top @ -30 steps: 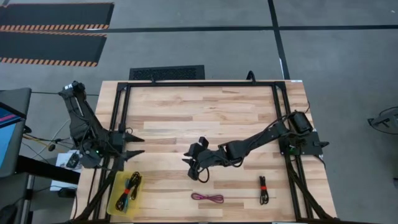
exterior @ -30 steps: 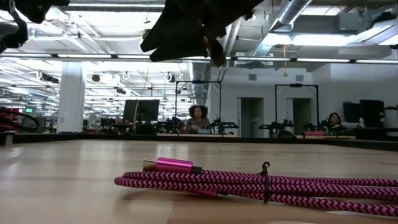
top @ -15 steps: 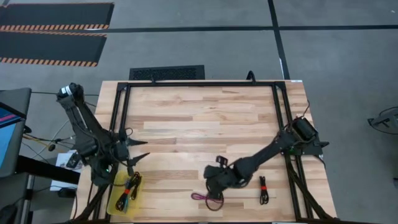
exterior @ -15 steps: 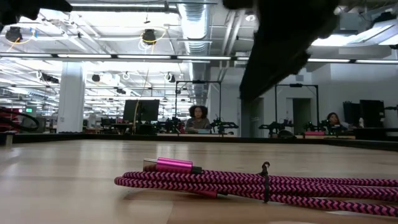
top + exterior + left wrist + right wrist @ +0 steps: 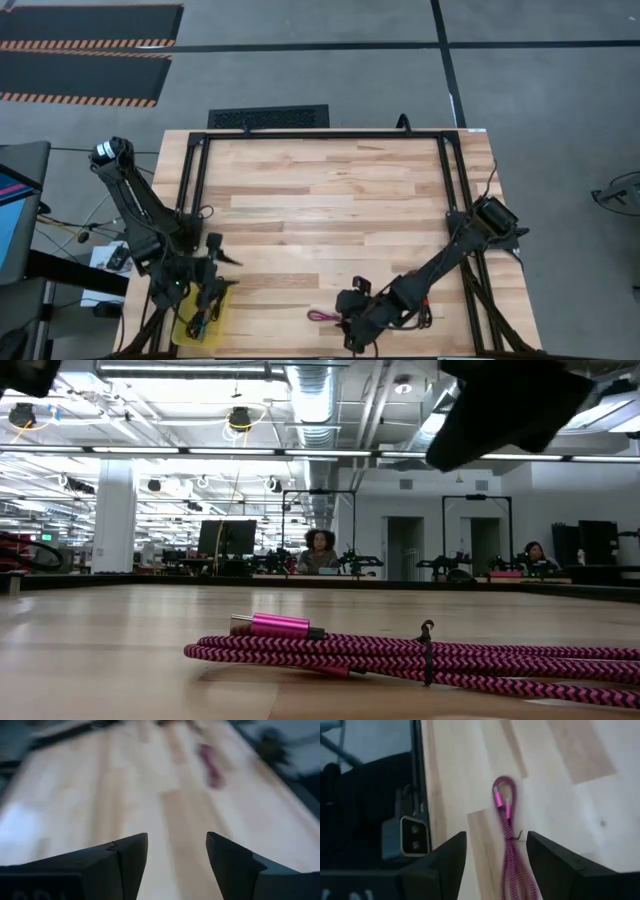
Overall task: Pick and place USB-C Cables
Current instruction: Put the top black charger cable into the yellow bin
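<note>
The magenta cable bundle lies flat near the table's near edge and fills the low view's foreground. My right gripper is open and hovers above it, one finger to either side of the bundle, clear of it. My left gripper is open above the yellow tray at the near left corner. The tray holds a teal and a black bundle, partly hidden by that gripper. The black bundle with the red tie shows beside my right arm.
A small grey camera box sits at the table's near edge, beside the magenta bundle. A black frame runs around the tabletop. Bare wood spans the middle and far part of the table.
My right gripper has swept from the table's middle toward the near edge and now hangs over the magenta bundle. My left gripper has moved toward the near edge and stands over the yellow tray. The cable bundles have stayed where they were.
</note>
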